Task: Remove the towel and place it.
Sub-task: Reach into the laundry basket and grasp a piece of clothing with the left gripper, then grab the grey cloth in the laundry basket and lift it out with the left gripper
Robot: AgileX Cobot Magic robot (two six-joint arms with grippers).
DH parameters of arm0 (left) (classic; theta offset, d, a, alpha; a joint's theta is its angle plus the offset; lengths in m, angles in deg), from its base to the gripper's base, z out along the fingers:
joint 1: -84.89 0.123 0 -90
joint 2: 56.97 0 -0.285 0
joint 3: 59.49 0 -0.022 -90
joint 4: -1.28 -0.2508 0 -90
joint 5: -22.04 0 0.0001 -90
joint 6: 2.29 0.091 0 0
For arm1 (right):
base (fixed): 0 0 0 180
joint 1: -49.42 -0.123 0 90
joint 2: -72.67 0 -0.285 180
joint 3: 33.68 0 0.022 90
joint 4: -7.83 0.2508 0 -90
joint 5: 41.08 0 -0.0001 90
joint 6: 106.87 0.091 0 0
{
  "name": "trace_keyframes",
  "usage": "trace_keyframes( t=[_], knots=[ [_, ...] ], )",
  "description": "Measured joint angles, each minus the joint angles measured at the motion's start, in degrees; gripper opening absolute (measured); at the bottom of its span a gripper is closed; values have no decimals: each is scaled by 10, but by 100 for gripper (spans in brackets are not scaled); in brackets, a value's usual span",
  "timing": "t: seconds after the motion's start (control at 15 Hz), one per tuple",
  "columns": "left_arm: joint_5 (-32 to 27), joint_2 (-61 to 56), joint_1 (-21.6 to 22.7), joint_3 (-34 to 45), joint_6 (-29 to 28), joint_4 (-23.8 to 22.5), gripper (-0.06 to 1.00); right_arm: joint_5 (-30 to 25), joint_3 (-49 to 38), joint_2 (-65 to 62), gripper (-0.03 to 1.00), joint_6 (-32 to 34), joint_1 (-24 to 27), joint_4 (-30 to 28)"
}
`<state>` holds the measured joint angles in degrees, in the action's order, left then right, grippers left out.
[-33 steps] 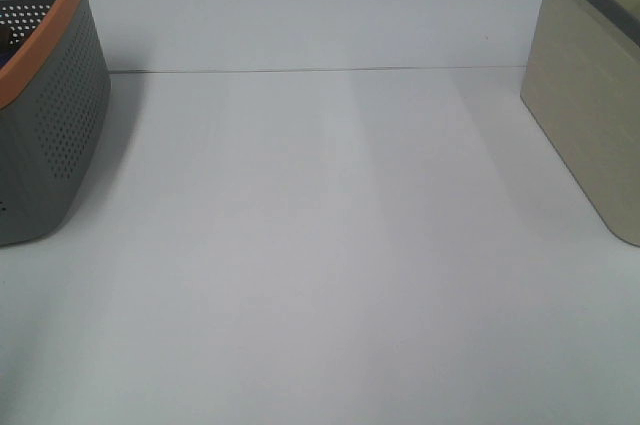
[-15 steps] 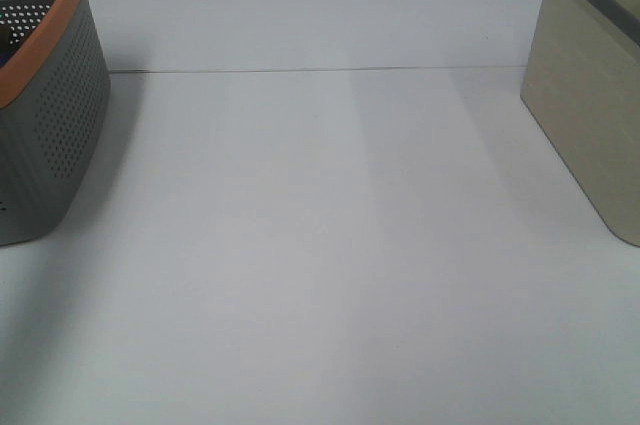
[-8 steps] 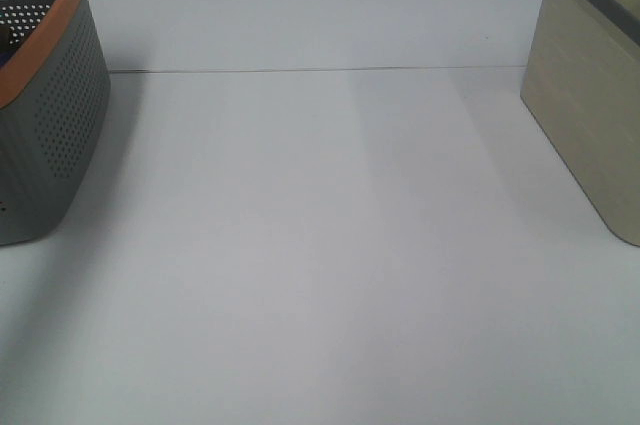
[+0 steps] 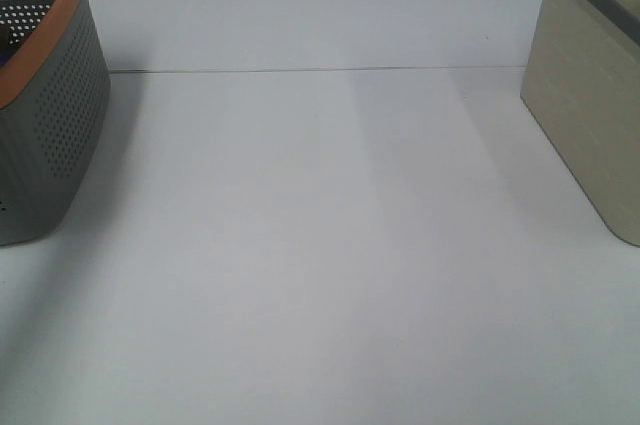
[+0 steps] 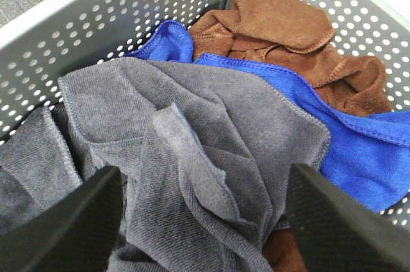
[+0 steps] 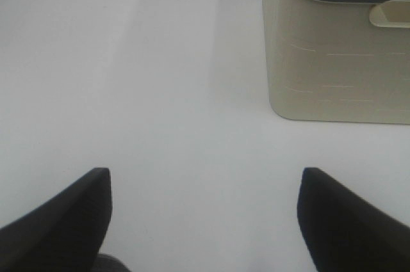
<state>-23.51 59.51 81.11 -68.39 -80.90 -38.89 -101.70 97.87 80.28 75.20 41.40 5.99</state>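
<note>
The towel (image 5: 192, 131), dark charcoal-grey terry cloth with stitched hems, lies crumpled on top of the pile inside the grey perforated basket (image 4: 50, 115). No white tag shows. My left gripper (image 5: 203, 176) is open just above the towel, one finger on each side of its folds, holding nothing. My right gripper (image 6: 205, 173) is open and empty over the bare white table (image 6: 160, 93), short of the beige basket (image 6: 339, 48). Neither gripper shows in the exterior high view.
A blue towel (image 5: 359, 150) and a brown towel (image 5: 282, 35) lie beside and under the charcoal one in the grey basket, which has an orange rim (image 4: 45, 35). The beige basket (image 4: 590, 115) with a dark rim stands at the table's right.
</note>
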Motion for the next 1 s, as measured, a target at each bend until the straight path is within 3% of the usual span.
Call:
trace_keyframes(
  t=[0.47,0.8,1.0],
  knots=[
    [49,53,0,0,-74,-29,68,0,0,0,77,2,0,0],
    [50,79,0,0,-119,-102,68,0,0,0,77,2,0,2],
    [50,89,0,0,-125,-110,68,0,0,0,77,2,0,2]
  ],
)
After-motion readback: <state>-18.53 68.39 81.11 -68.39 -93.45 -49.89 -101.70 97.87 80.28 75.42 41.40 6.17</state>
